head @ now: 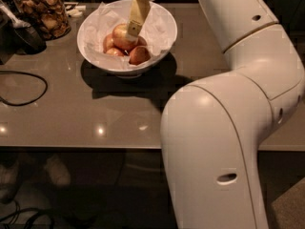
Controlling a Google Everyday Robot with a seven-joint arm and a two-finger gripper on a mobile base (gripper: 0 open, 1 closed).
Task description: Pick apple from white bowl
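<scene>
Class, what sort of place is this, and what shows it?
Probably a kitchen or break-room counter: snack jar, white bowl of fruit, cable. The gripper is over the bowl, above the apple.

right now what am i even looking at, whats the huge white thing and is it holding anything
The huge white shape is a robot's arm, seen by one camera looking down across a grey table; where that camera sits is not known. The arm bends away to its gripper at the top, which hovers over a paper-lined white bowl above the largest apple. Smaller, redder apples lie beside it. Whether the apple is gripped cannot be told. A glass jar of brown snacks and a black cable are at the picture's left.
</scene>
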